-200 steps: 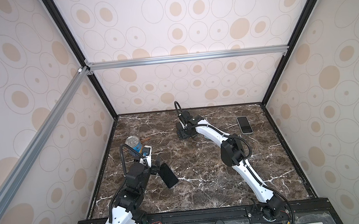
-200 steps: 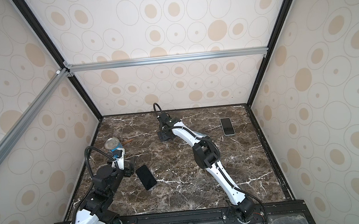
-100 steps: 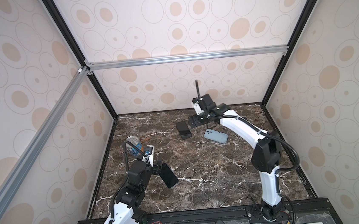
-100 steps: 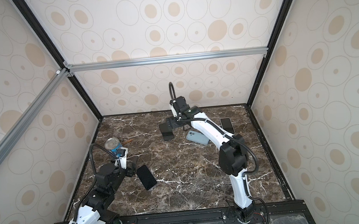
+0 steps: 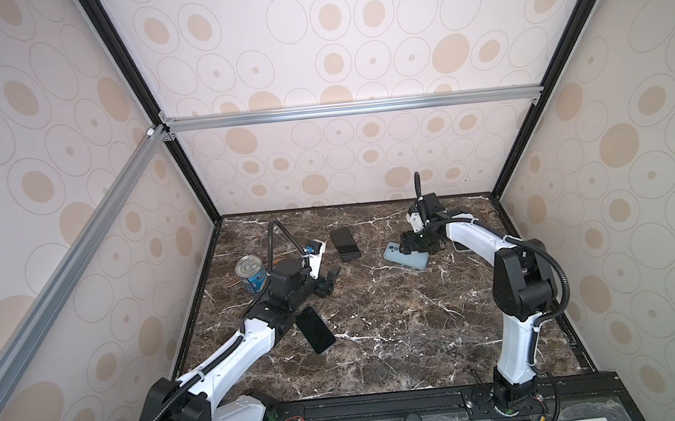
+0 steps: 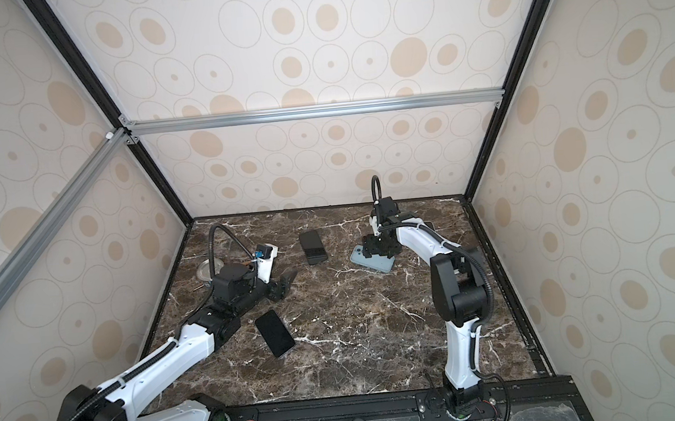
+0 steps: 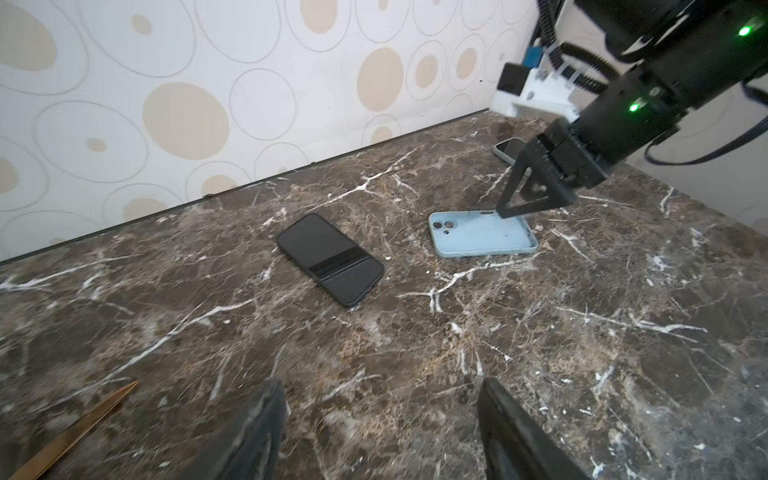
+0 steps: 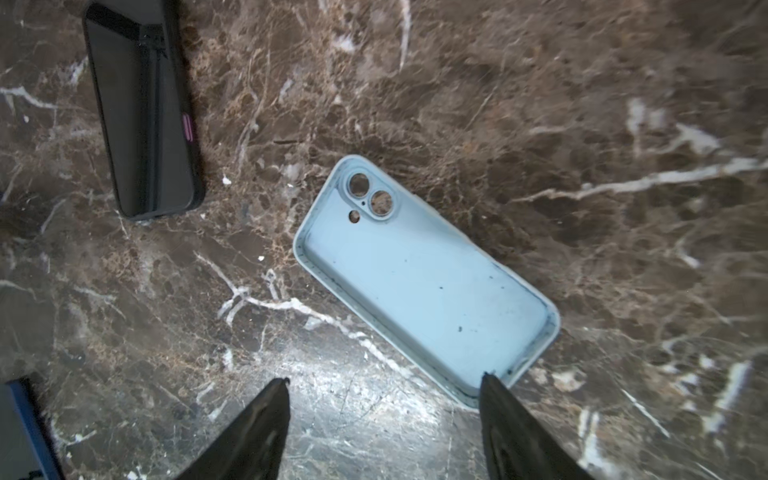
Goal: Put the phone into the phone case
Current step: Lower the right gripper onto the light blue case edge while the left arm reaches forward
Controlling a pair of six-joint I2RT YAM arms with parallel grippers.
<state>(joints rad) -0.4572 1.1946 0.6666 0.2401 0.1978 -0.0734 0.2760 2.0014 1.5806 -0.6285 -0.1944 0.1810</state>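
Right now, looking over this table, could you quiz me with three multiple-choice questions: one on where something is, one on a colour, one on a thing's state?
1. Where is the can? A in the middle; B at the table's left side; C at the back right.
2. What colour is the case by the right gripper? A red; B green; C light blue.
3. How does that case lie? A empty, flat; B with a phone inside; C on edge.
Answers: 1 B, both top views show it at the left; 2 C, both wrist views show pale blue; 3 A, its bare inside faces up.
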